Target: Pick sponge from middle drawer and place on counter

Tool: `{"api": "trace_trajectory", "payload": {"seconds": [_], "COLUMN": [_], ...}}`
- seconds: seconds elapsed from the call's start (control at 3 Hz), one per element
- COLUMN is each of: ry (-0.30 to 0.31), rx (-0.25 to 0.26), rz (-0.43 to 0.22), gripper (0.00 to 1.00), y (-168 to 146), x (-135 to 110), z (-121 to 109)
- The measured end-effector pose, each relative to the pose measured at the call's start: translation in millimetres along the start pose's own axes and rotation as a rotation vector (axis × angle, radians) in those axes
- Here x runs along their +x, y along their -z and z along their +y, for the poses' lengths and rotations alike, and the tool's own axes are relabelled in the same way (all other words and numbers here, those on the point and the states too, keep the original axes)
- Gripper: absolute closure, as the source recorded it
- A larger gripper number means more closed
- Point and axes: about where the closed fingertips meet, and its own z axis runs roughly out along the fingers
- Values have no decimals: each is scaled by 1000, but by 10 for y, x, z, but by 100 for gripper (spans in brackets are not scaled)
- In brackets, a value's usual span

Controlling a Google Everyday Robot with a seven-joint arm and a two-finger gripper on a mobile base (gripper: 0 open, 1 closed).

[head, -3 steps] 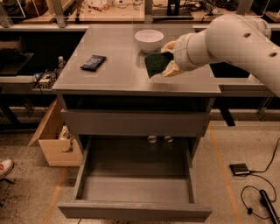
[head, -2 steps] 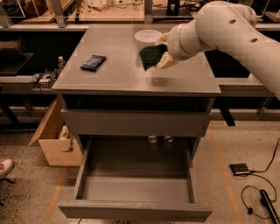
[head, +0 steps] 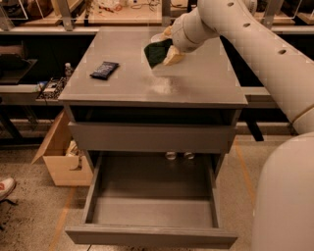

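My gripper (head: 167,53) is over the far middle of the counter (head: 196,83), at the end of the white arm that comes in from the right. It is starting to open around the sponge (head: 157,52), whose dark green face tilts toward the left and hangs a little above the counter top. The middle drawer (head: 152,198) stands pulled out below, with a bare grey floor and nothing in it.
A flat dark packet (head: 104,69) lies on the counter's left side. The white bowl (head: 159,37) is mostly hidden behind the gripper. A cardboard box (head: 59,157) stands on the floor at the left of the cabinet. A wood workbench (head: 122,14) runs along the back.
The gripper has moved left and toward the back of the counter with the sponge in it. The arm now covers most of the white bowl.
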Motion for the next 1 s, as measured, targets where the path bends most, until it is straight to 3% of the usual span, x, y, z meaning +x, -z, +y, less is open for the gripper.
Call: {"api": "trace_trajectory", "payload": {"seconds": [0.33, 1.0], "ry": [-1, 1], "rx": [5, -3], "rz": [-2, -8], "gripper": [70, 24], "y": [5, -57], "x": [-7, -35], "z": [-49, -21]}}
